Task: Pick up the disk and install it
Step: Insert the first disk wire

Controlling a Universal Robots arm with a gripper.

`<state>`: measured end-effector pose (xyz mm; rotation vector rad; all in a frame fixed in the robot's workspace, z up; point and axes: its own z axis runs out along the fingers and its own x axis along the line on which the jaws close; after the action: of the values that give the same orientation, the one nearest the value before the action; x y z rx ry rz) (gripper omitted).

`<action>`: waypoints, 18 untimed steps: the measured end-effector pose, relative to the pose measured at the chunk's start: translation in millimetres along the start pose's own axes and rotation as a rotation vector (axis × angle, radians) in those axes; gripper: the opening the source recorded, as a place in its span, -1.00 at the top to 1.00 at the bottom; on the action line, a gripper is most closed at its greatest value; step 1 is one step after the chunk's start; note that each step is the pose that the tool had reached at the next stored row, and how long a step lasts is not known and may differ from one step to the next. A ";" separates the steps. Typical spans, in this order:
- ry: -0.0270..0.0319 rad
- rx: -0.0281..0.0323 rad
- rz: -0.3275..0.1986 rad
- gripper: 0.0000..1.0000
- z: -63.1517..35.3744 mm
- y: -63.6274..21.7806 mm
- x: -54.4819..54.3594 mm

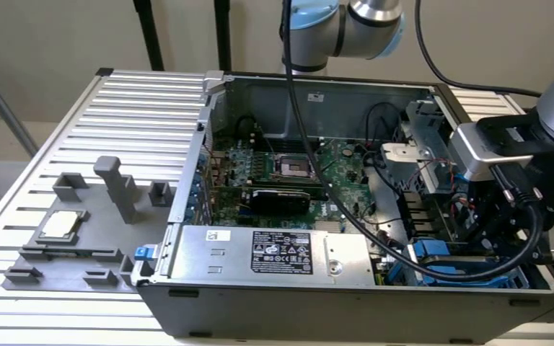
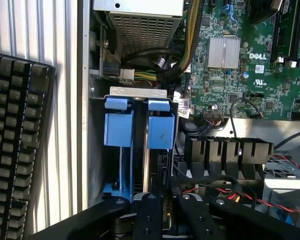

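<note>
An open computer case point(image 1: 354, 216) lies on the ribbed desk point(image 1: 55, 144), motherboard point(image 1: 287, 169) exposed. The arm's gripper point(image 1: 508, 238) reaches into the blue drive cage point(image 1: 460, 263) at the exterior view's right. A grey fixture point(image 1: 75, 231) holds a square chip point(image 1: 60, 225).

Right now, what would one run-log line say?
claw: inside computer case | position: at blue drive cage | disk held: cannot tell

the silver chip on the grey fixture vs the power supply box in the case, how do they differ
The silver chip is small, square and flat; the power supply box is a long, much larger block.
The chip lies outside the computer case, on the grey fixture at the exterior view's left; the power supply box sits inside the case along its near wall.
The chip's top looks plain; the power supply box carries a black label.
Both are silver-grey metal.
</note>
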<state>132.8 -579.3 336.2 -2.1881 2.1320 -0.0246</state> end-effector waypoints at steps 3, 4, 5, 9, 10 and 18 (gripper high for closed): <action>0.0014 -0.0001 0.000 0.65 0.5 0.0 0.0; 0.0014 -0.0001 0.000 0.65 0.8 -0.1 0.1; 0.0013 -0.0002 0.000 0.65 1.1 -0.4 0.1; 0.0012 -0.0001 0.000 0.65 2.0 -2.3 0.1; 0.0015 -0.0001 0.000 0.65 2.1 -2.4 0.2; 0.0028 0.0000 0.000 0.65 4.2 -1.8 0.3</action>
<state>135.0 -579.3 332.2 -2.1898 2.1332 -0.0277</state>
